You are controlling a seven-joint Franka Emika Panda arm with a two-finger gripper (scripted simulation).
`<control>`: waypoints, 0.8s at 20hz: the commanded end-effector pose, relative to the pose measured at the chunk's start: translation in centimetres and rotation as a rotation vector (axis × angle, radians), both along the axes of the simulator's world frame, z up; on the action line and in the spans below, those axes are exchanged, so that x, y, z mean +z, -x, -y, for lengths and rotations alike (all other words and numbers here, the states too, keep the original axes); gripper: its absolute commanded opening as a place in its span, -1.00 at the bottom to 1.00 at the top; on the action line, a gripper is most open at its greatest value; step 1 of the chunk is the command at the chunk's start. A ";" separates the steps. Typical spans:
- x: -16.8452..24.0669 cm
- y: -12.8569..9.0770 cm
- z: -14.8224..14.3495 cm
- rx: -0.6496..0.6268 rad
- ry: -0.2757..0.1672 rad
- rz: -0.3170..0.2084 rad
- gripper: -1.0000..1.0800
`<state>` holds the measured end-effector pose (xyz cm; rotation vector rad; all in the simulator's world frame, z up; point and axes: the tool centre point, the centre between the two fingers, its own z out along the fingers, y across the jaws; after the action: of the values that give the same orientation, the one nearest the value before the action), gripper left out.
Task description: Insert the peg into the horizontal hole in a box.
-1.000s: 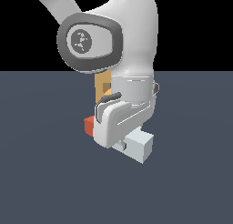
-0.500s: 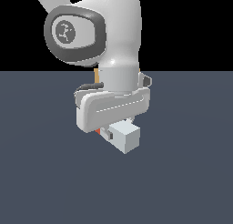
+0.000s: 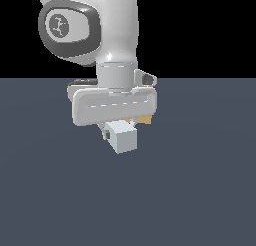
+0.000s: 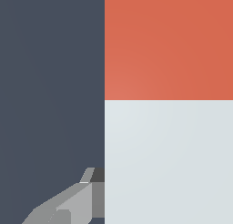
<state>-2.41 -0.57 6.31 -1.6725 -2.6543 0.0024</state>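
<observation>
peg [image 4: 168, 104]: clenched in my gripper [image 3: 120, 135]; pale end faces camera
box [image 3: 145, 120]: just behind peg, mostly hidden by my hand

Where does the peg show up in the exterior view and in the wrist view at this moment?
Exterior view: only the peg's pale end shows, just under the gripper, near the picture's centre; its red part is hidden.
Wrist view: the peg fills most of the frame, red section adjoining pale section, beside one grey finger.
Shared landmark: the peg's pale section, against the dark blue-grey floor.
</observation>
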 end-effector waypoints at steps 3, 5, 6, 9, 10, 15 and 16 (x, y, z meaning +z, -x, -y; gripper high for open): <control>1.1 0.9 -1.3 -0.106 0.000 0.005 -1.00; 1.4 1.3 -1.9 -0.152 0.000 0.005 -1.00; 1.6 1.4 -2.3 -0.174 0.000 0.005 -1.00; 2.1 1.9 -3.2 -0.240 0.000 0.005 -1.00; 2.3 2.1 -3.5 -0.262 0.000 0.005 -1.00; 3.2 2.6 -5.1 -0.369 0.001 0.004 -1.00; 3.3 2.7 -5.4 -0.389 0.001 0.004 -1.00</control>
<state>-5.11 4.36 9.16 -2.1163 -2.3170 0.0037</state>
